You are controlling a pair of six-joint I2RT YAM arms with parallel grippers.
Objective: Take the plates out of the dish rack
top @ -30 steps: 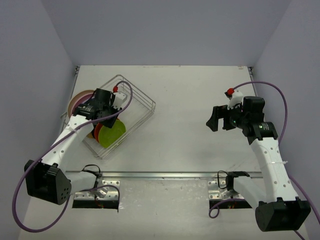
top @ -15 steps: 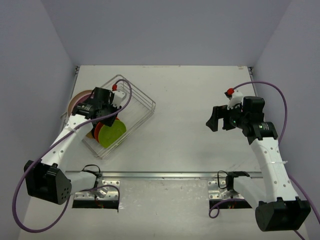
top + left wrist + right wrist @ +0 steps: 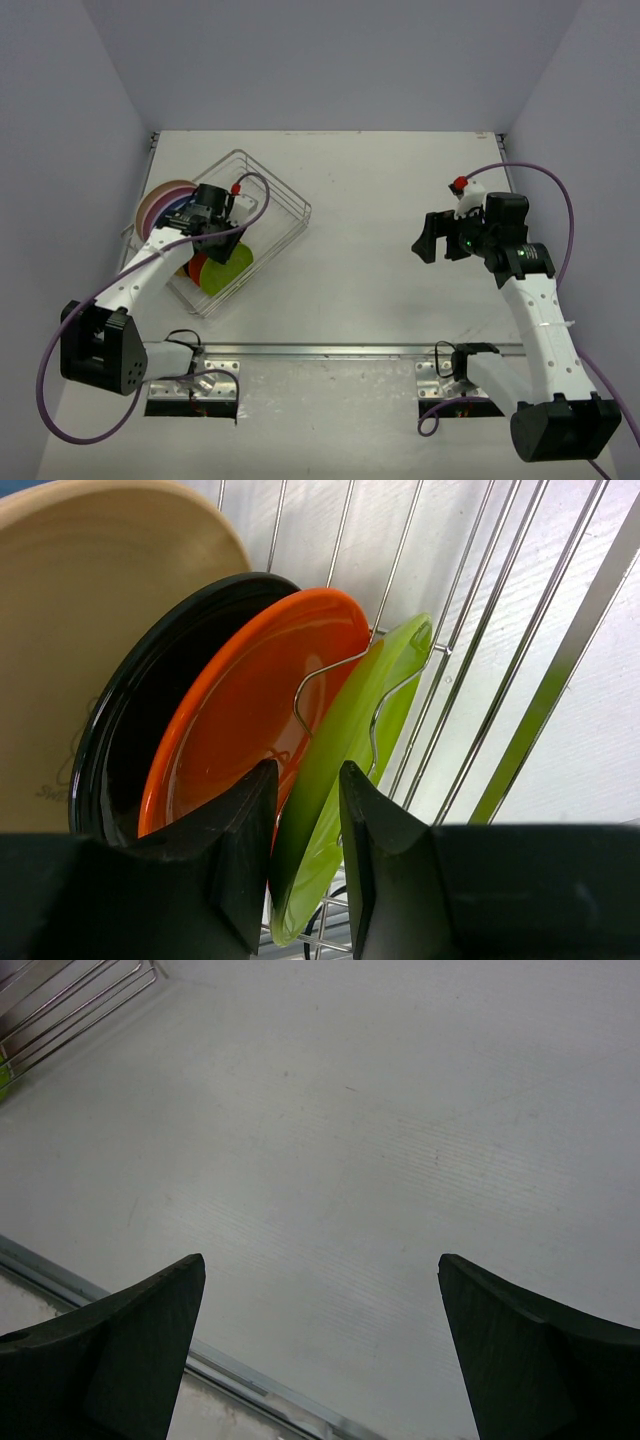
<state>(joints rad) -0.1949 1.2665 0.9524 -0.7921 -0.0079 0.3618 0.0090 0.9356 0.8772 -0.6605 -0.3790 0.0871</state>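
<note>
left gripper (image 3: 305, 772) pinches the rim of the round lime green plate (image 3: 345, 730), which stands upright in the silver wire dish rack (image 3: 285, 205) by the white table's (image 3: 380, 180) left edge, beside the round orange plate (image 3: 250, 690). faint print on the round tan plate (image 3: 80, 600) is unreadable. left arm reaches forward, wrist angled down; right gripper (image 3: 320, 1265) hovers wide open near the right edge.

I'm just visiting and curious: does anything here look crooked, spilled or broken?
The dish rack sits diagonally on the table, and the lime green plate leans at a slant inside it. Nothing spilled or broken shows.
</note>
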